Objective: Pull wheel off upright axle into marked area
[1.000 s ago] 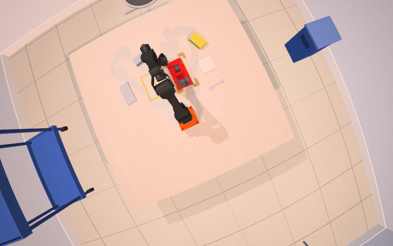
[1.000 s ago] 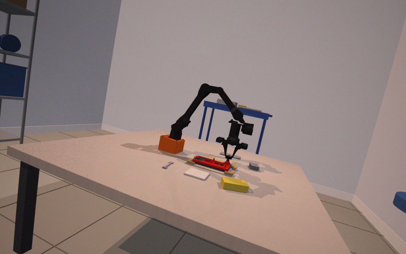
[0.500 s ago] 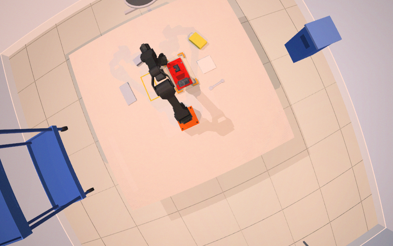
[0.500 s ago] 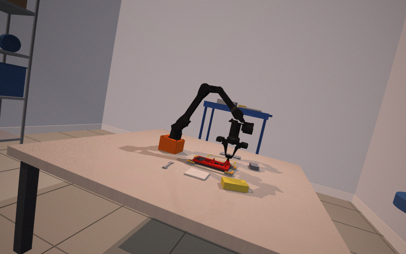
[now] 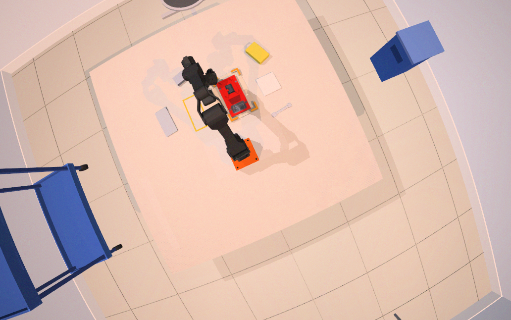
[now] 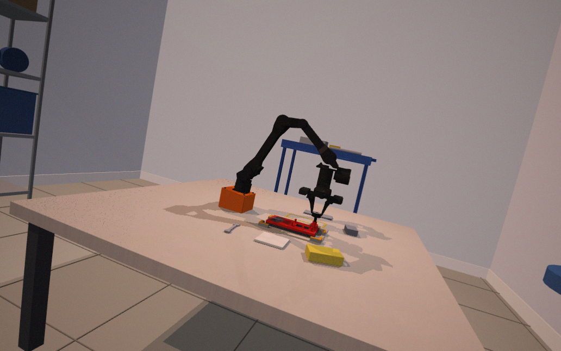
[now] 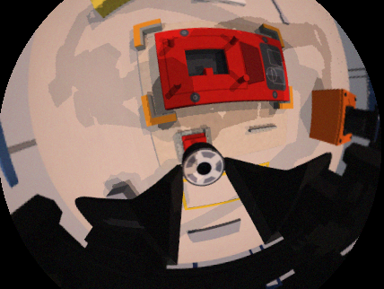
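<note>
Tool (image 7: 203,174) clamped on wheel (image 7: 203,167)

In the top view the black arm (image 5: 211,113) covers the tool and the small grey-and-white wheel entirely, along with part of the yellow-outlined marked rectangle (image 5: 188,113) on the table. In the exterior view the wheel is too small to make out between the black fingers (image 6: 311,206). In the wrist view the upright axle is concealed behind the wheel (image 7: 203,167), and the orange base block (image 7: 329,115) is partly covered by the arm.
</note>
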Controlling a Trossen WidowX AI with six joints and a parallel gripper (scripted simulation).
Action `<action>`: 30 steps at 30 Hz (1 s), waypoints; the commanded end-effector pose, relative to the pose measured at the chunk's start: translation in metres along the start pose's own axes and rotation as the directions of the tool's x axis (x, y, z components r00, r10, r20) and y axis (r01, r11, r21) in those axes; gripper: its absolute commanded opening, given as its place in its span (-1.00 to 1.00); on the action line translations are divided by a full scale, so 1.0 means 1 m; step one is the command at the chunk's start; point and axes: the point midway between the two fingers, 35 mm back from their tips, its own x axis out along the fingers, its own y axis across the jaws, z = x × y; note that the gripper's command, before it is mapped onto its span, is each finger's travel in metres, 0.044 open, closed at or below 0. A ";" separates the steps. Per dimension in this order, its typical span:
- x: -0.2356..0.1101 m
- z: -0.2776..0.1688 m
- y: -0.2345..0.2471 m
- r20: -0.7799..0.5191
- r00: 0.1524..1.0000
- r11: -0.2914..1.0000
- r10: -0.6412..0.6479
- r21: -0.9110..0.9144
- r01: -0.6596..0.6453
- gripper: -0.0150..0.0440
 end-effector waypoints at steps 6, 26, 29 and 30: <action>-0.004 0.000 0.000 0.004 1.000 1.000 -0.001 0.004 0.001 -0.49; -0.010 0.000 0.000 0.005 1.000 1.000 0.001 0.005 -0.001 -0.49; -0.011 0.000 0.000 0.005 1.000 1.000 0.001 0.006 -0.001 -0.49; -0.011 0.000 0.000 0.005 1.000 1.000 0.001 0.006 -0.001 -0.49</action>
